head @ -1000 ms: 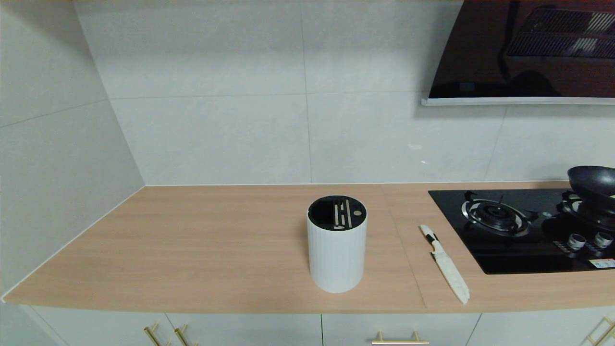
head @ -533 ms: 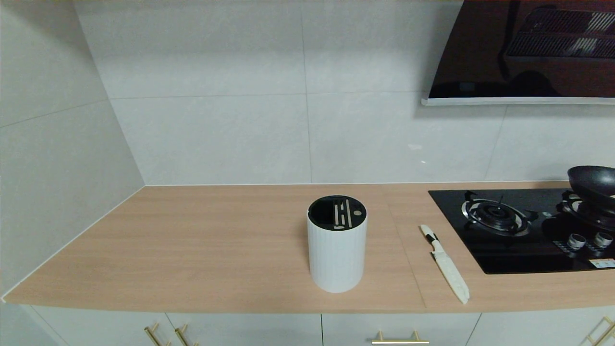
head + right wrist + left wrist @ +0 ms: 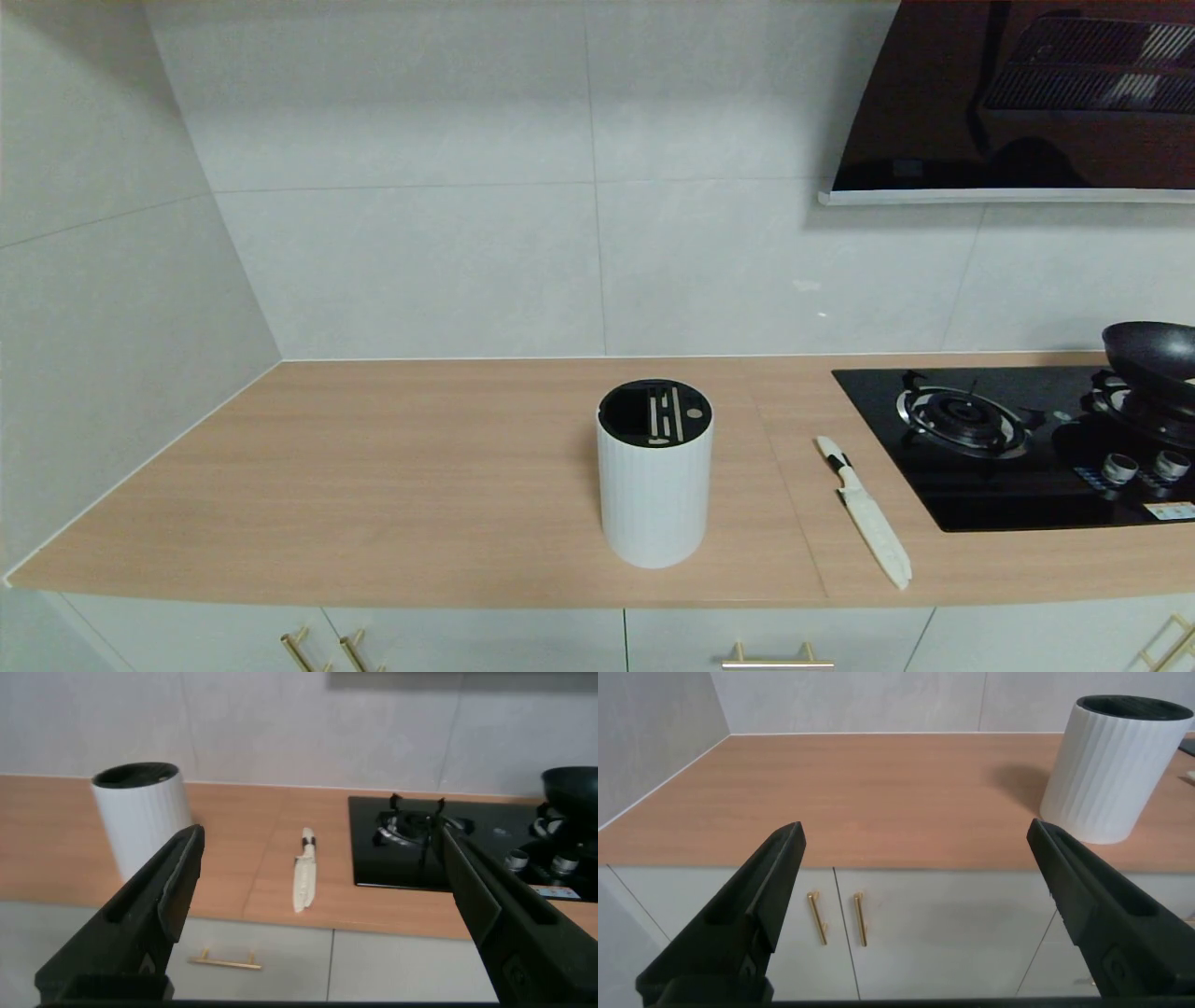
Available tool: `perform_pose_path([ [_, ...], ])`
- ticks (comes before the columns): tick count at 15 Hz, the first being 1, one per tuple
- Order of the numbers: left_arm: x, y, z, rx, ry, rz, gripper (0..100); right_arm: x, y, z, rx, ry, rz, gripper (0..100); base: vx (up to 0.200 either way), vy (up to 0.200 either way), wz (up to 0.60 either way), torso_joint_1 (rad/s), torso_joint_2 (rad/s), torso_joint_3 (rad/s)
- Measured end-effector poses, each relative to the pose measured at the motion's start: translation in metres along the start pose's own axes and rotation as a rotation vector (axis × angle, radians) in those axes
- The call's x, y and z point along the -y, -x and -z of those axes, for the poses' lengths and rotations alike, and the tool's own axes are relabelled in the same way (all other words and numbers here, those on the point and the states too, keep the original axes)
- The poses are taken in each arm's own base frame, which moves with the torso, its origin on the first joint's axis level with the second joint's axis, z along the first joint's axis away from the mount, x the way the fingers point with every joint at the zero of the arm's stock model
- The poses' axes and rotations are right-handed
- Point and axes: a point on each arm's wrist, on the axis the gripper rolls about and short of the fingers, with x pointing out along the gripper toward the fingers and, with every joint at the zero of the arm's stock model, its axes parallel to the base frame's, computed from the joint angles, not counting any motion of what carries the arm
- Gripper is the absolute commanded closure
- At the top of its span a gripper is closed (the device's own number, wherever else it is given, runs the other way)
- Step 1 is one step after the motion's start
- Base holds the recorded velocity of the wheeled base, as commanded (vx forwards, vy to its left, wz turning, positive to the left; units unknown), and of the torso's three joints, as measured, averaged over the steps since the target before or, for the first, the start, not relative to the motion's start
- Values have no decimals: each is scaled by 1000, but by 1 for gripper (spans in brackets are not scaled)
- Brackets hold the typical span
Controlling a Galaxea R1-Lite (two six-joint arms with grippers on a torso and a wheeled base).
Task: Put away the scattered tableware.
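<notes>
A slim white knife (image 3: 864,511), probably light, stiff and slippery, lies flat on the wooden counter (image 3: 420,467) between the slotted white holder (image 3: 654,471) and the hob (image 3: 1008,448), best taken by its far handle end, while left gripper (image 3: 913,838) and right gripper (image 3: 320,838) hang wide open and empty

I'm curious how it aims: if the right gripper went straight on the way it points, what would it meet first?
Depth is unclear, so it could be the tiled wall behind the countertop, which stands ahead of the open right gripper, or the white knife or the countertop beside it; the views don't settle which.
</notes>
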Motion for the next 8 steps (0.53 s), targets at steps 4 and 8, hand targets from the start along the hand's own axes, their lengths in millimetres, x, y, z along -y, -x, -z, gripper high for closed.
perform_pose_path([
  [4, 0, 0, 0, 0, 0, 0, 0, 3, -53, -31, -201, -21, -63, 0, 0, 0, 0, 0, 0, 0],
  [8, 0, 0, 0, 0, 0, 0, 0, 4, -142, -32, -440, -41, -92, 0, 0, 0, 0, 0, 0, 0],
])
